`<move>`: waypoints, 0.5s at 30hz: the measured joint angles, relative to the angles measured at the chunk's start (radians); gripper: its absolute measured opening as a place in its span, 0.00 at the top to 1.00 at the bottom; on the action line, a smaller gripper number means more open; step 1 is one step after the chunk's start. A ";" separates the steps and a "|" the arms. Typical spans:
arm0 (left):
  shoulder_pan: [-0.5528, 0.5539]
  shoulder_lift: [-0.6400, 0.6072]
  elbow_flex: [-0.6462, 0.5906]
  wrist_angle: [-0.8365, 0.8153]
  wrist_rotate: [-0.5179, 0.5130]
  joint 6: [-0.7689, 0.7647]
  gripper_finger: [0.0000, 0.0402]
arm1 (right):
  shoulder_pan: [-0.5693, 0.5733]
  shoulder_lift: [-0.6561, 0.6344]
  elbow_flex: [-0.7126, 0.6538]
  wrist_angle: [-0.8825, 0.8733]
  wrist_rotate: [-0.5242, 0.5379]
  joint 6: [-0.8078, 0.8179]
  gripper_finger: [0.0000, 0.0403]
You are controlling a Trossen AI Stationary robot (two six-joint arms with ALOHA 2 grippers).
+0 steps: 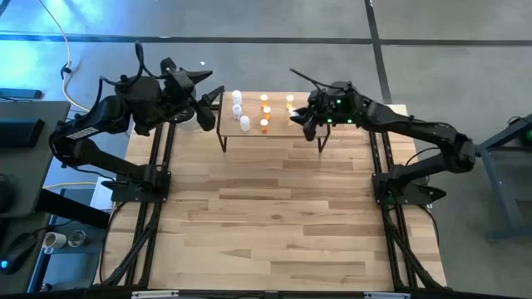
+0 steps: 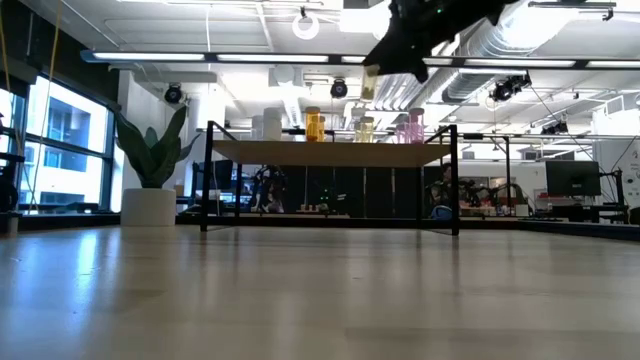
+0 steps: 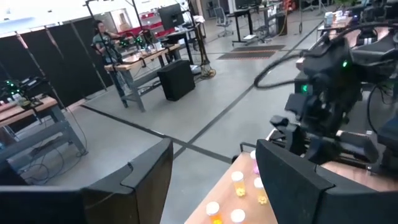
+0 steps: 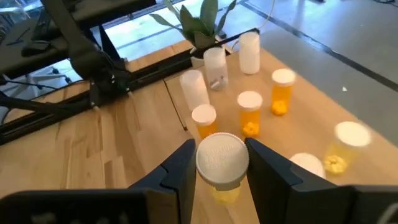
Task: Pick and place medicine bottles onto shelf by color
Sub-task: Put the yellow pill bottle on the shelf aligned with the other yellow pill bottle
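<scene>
right gripper (image 4: 221,163) clamps yellow bottle (image 4: 222,163) upright | shelf (image 1: 283,131) directly below, yellow group just beside | left gripper (image 1: 208,105) open, off shelf end

Wood-plank table (image 1: 266,216): shelf (image 1: 278,133) stands at far edge, black legs. On shelf: white bottles (image 1: 238,109) left, orange bottles (image 1: 265,112) right of them.
</scene>
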 joint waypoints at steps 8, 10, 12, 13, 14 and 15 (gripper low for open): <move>0.000 0.011 0.000 -0.037 0.000 0.024 0.45 | 0.016 0.089 0.000 -0.005 0.007 -0.026 0.73; 0.000 0.011 0.000 -0.051 0.000 0.017 0.45 | 0.016 0.097 0.000 -0.007 0.020 -0.027 0.73; 0.000 0.011 0.000 -0.058 0.000 0.018 0.45 | 0.016 0.098 0.000 -0.015 0.039 -0.037 0.73; 0.000 0.011 0.000 -0.062 0.000 0.018 0.45 | 0.016 0.098 0.000 -0.018 0.055 -0.044 0.73; 0.000 0.011 0.000 -0.066 0.000 0.016 0.45 | 0.016 0.098 0.000 -0.027 0.068 -0.046 0.73; 0.000 0.011 0.000 -0.068 0.000 0.015 0.45 | 0.016 0.098 0.000 -0.041 0.071 -0.046 0.73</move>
